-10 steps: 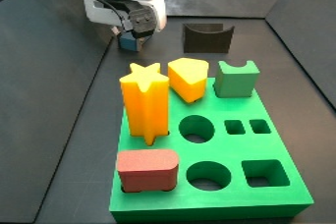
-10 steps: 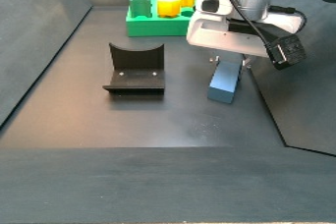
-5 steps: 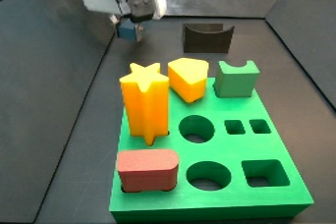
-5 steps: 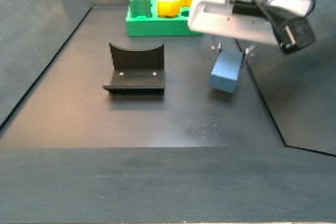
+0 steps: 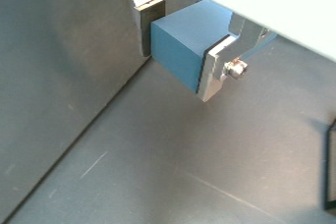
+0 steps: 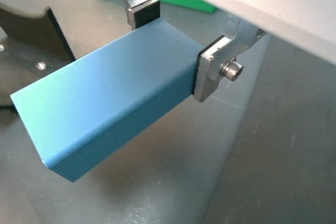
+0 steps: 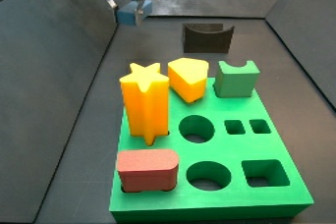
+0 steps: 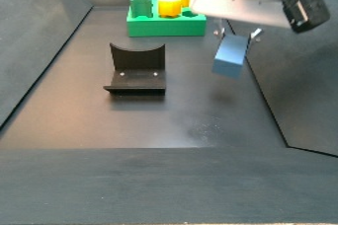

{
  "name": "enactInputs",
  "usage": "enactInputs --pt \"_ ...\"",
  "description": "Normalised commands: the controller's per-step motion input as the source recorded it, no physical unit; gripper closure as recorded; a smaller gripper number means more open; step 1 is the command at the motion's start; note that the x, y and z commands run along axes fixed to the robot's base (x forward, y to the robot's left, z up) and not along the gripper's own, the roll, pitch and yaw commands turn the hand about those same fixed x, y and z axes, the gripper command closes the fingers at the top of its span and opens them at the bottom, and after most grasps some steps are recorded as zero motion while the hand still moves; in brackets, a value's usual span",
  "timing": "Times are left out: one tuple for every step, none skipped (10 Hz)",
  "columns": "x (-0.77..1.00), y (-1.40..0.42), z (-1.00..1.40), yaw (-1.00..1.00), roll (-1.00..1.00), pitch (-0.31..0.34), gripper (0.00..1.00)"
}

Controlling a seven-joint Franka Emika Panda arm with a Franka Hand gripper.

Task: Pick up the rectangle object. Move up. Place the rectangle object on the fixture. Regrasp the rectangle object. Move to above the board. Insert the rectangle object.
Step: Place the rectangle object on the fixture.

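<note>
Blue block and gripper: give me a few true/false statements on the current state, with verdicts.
1. The gripper holds the blue block between its fingers. True.
2. The block rests on the floor. False: it hangs clear of the floor in a side view.
3. The block sits in the fixture. False: the fixture is empty, off to the side of the block.
4. The board carries a yellow star piece. True.
5. The board's square holes are all filled. False: they are open.
</note>
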Motion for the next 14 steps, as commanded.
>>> enactInputs --pt "-0.01 0.01 1.0 -0.01 0.03 0.029 1.0" --pt "-0.02 0.01 1.0 -0.02 0.04 0.032 1.0" --pt "-0.02 0.02 1.0 -0.02 0.05 0.036 1.0" --pt "-0.03 0.02 1.0 -0.02 0.06 0.037 1.0" --pt "-0.03 0.02 1.0 -0.02 0.06 0.04 1.0" --pt "-0.03 0.03 0.88 -0.01 0.07 0.046 1.0" --pt "-0.02 0.03 0.69 -0.01 0.08 0.056 1.0" --pt "-0.01 0.02 0.55 -0.01 0.08 0.064 1.0" --pt "0.0 0.02 0.45 -0.01 0.08 0.072 1.0" --pt "0.0 0.02 0.25 0.0 0.08 0.082 1.0" --pt "1.0 0.1 0.15 1.0 0.02 0.119 1.0" --pt "1.0 0.1 0.11 1.0 0.01 0.14 1.0" --pt "1.0 0.09 0.1 0.88 0.01 0.183 1.0" --pt "1.0 0.09 0.1 0.63 0.0 0.182 1.0"
